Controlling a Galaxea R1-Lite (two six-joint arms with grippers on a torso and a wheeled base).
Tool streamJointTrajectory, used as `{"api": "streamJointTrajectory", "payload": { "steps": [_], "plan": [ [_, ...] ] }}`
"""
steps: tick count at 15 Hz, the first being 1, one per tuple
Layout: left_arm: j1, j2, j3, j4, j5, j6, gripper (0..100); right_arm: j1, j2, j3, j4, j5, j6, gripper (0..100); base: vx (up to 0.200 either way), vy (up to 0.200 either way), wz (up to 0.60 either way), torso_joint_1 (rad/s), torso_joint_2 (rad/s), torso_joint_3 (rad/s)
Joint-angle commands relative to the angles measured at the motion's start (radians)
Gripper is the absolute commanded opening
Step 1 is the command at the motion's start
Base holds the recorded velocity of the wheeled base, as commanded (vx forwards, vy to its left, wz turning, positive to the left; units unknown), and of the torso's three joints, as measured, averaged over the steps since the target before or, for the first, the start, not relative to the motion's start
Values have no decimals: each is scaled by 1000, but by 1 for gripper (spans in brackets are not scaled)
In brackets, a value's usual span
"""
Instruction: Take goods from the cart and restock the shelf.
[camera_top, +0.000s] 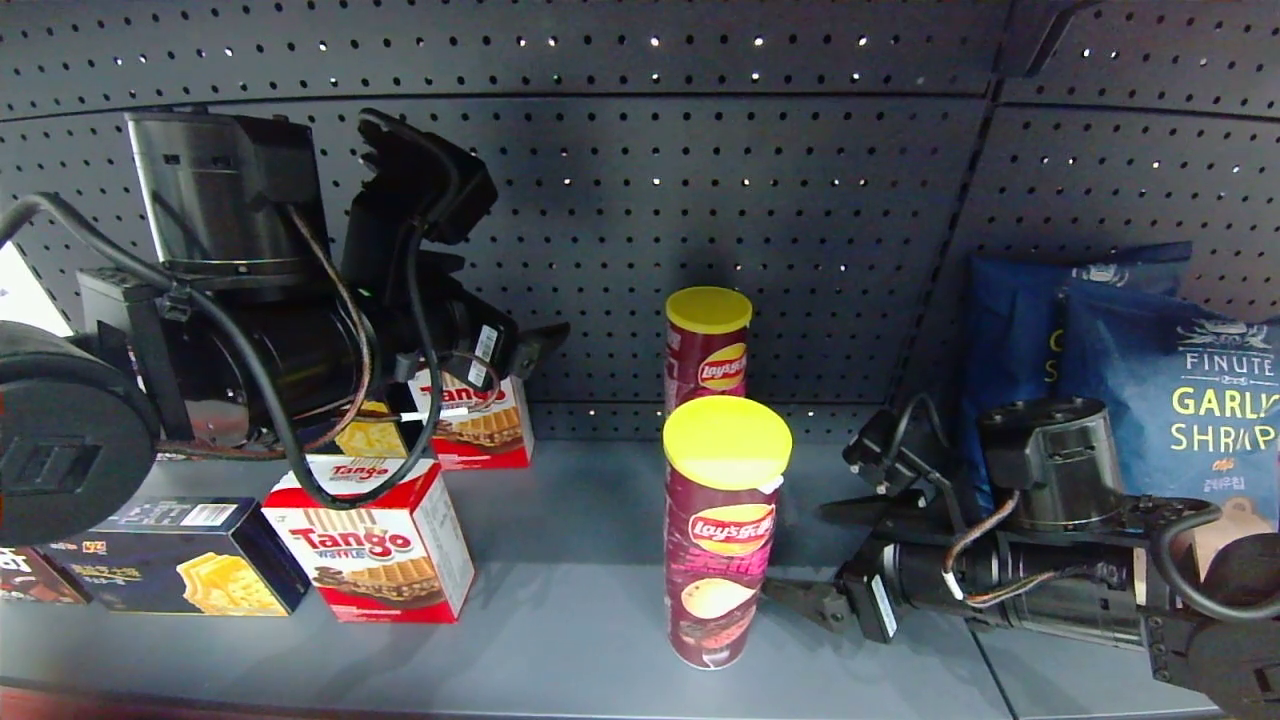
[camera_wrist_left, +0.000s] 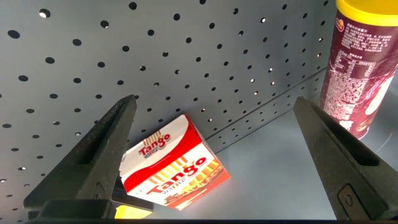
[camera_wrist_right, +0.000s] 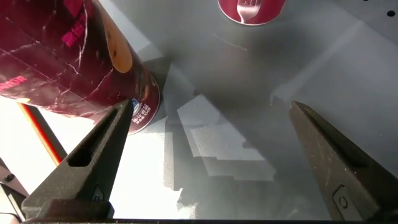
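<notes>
Chips can (camera_top: 725, 530) stands upright at the front of the shelf (camera_top: 560, 560), your right hand (camera_wrist_right: 211, 106) open just beside it; your left hand (camera_wrist_left: 214, 101) gapes open near the rear wafer box (camera_wrist_left: 174, 165).

Front chip can (camera_top: 725, 540) & rear chip can (camera_top: 707, 345), maroon w/ yellow lids, upright on shelf (camera_top: 560, 580).
</notes>
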Motion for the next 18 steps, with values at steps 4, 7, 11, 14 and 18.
{"api": "streamJointTrajectory", "payload": {
  "steps": [4,7,11,14,18],
  "plan": [
    [0,0,2,-1,0,0,100,-3,-30,21,-2,-3,1,100,0,0,0,0,0,0],
    [0,-8,34,-1,-1,0,100,-6,-84,31,-2,-8,4,100,0,0,0,0,0,0],
    [1,-32,54,1,-1,0,100,-11,-148,35,1,-41,7,100,0,0,0,0,0,0],
    [0,-97,105,1,-6,0,100,-14,-199,63,1,-57,8,100,0,0,0,0,0,0],
    [-2,-232,204,4,-10,-40,100,-14,-315,80,9,-84,8,100,0,0,0,0,0,0]
  ]
}}
